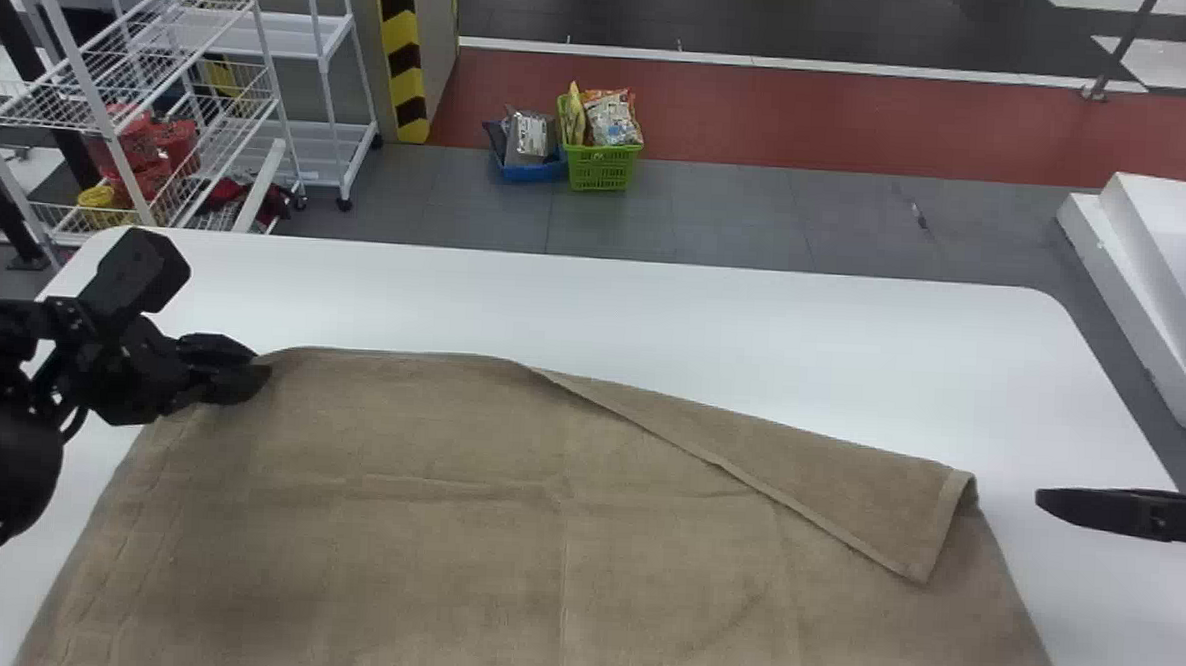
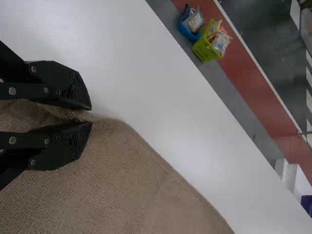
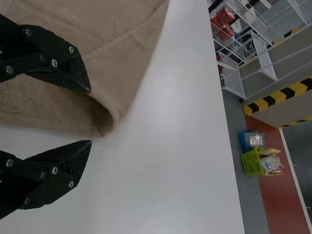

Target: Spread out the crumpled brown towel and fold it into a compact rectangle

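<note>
The brown towel point(image 1: 423, 566) lies mostly spread on the white table, its far right corner folded over toward the near side as a long triangular flap point(image 1: 846, 494). At its far left corner is my left gripper point(image 1: 236, 369). In the left wrist view, the left gripper point(image 2: 87, 116) is shut on a bunched bit of the towel point(image 2: 126, 180). My right gripper point(image 1: 1066, 504) is to the right of the towel, apart from it. The right wrist view has the right gripper point(image 3: 90, 117) open, near the curled corner of the towel point(image 3: 122, 83), with nothing pinched.
The white table point(image 1: 654, 311) extends beyond the towel on the far side and right. White wire shelves point(image 1: 113, 82) stand behind at the left. Farther back on the floor are a green basket point(image 1: 602, 168) and a blue one point(image 1: 532, 171). A white platform point(image 1: 1146, 287) stands at the right.
</note>
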Robot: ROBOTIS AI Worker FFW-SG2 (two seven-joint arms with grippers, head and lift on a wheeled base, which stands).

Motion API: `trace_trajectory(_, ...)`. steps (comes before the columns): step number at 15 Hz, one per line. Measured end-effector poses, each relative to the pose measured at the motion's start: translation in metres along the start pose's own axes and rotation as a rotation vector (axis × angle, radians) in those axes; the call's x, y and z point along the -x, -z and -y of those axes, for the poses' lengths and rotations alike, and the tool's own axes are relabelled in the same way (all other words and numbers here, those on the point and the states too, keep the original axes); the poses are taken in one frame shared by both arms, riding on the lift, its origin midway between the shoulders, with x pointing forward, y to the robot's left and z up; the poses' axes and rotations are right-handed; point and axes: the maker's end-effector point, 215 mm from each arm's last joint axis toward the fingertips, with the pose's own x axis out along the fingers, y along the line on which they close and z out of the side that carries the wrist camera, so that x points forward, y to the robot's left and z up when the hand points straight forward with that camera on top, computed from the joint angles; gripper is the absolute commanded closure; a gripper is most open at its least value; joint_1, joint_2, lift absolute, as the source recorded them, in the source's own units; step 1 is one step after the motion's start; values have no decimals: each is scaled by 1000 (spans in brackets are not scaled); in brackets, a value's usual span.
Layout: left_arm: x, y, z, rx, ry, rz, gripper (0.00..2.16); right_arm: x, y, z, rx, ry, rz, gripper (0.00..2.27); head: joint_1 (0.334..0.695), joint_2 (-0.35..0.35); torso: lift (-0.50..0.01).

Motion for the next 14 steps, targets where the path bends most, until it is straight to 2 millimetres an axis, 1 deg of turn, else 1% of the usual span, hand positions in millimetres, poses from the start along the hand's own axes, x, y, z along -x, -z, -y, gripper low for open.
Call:
trace_trajectory(3,8,6,4,-1,-9,7,923,2,-2,-12,124,13,-5,329,695,-5,-127)
trace_trajectory(5,11,8,6,-2,-14,10,923,2,-7,-24,279,48,-25,333,695,5,-127)
trace_trajectory(7,12,10,7,-3,-14,9,923,-1,-10,-40,490,104,-73,333,695,26,-127)
trace_trajectory(10,12,10,7,-5,-13,11,923,-16,-4,-54,716,188,-185,333,695,44,-127)
trace_trajectory(13,12,7,9,-7,-10,21,923,-35,5,-67,793,201,-252,340,695,62,-127)
trace_trajectory(14,12,7,9,-8,-9,23,923,-40,7,-70,805,199,-265,387,695,72,-127)
